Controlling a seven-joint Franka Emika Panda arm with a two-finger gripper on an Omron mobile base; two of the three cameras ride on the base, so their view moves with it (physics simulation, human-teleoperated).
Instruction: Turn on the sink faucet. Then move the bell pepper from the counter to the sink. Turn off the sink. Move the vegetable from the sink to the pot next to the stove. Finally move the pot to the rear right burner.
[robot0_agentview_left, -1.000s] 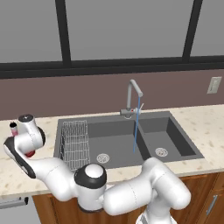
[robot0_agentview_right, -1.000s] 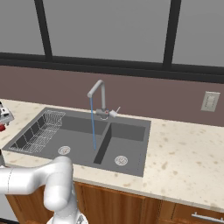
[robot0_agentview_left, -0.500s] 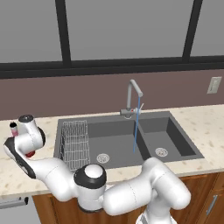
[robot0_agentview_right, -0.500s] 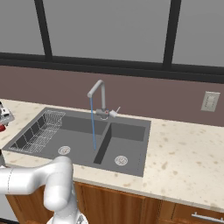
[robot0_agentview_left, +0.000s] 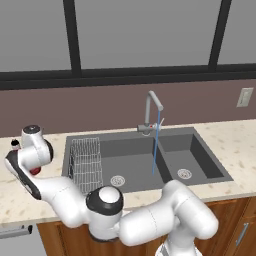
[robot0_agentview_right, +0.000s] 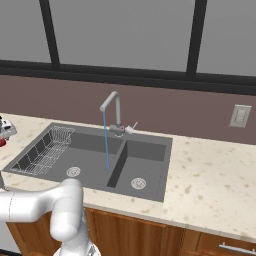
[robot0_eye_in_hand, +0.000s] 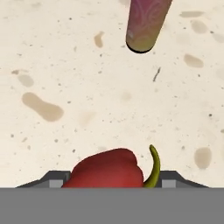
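The red bell pepper (robot0_eye_in_hand: 107, 170) with its green stem is held just above the beige speckled counter (robot0_eye_in_hand: 87, 87). My gripper (robot0_eye_in_hand: 111, 177) is down over it, and a dark fingertip (robot0_eye_in_hand: 57, 178) presses each side, so it is shut on the pepper. In the left base view the hand hangs over the counter left of the sink (robot0_agentview_left: 200, 150), with a bit of the red pepper (robot0_agentview_left: 35, 171) under it. The faucet (robot0_agentview_left: 150, 107) behind the sink runs. A thin blue stream (robot0_agentview_left: 156, 145) falls by the divider between the basins.
A slim pink-and-tan bottle (robot0_eye_in_hand: 144, 22) stands on the counter just beyond the pepper. A wire rack (robot0_agentview_left: 86, 157) sits in the left basin, close to my hand. Counter (robot0_agentview_right: 215, 175) stretches right of the sink, with a wall and window behind.
The jaws have closed in on the bell pepper. The arm has risen a little with the pepper; the water stream and everything else stand as before.
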